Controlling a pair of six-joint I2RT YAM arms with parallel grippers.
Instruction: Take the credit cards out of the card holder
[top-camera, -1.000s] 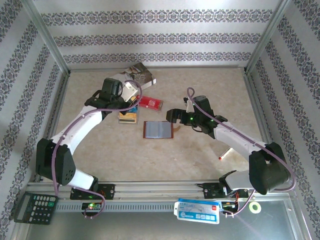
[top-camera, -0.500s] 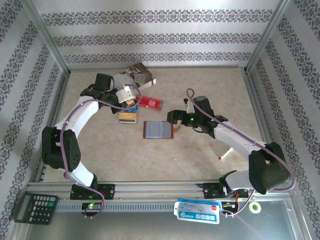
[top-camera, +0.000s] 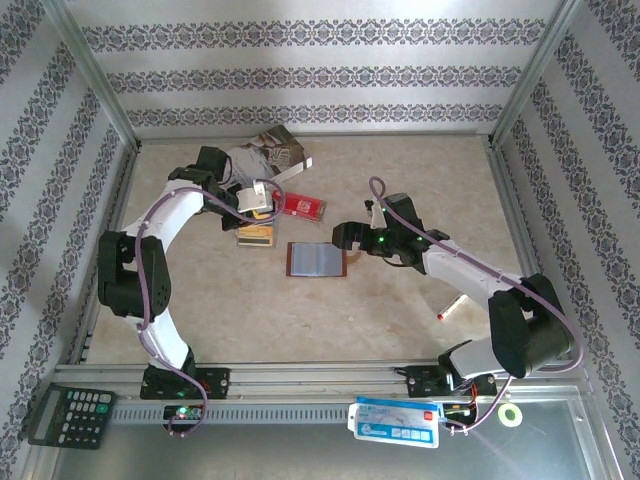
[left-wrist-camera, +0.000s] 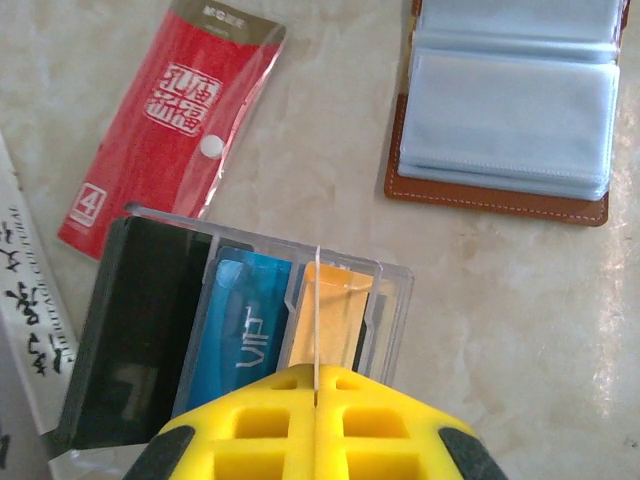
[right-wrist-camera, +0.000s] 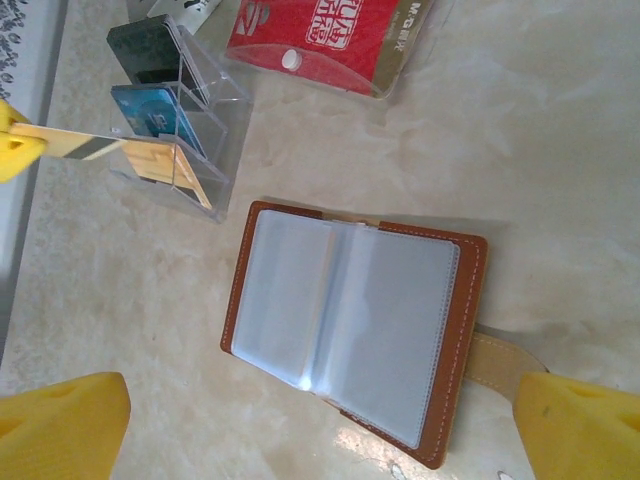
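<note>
One credit card (right-wrist-camera: 90, 143) is pinched edge-on by the left tool (left-wrist-camera: 316, 385) over the clear rack (left-wrist-camera: 392, 300) (likely for slotting); the right tool (top-camera: 346, 237) is held open beside the card holder (right-wrist-camera: 350, 310).

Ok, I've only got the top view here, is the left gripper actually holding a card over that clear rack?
Observer: Yes. In the left wrist view the left gripper is shut on a thin card, held edge-on above the rack.
Operator: What's in the rack?
Observer: A blue card stands in one slot, with a tan card in the slot beside it.
Operator: And the holder, any cards in it?
Observer: In the right wrist view the holder lies open and the two clear sleeves facing up look empty.
Operator: Right gripper?
Observer: The right gripper is open, one finger on either side of the holder.
</note>
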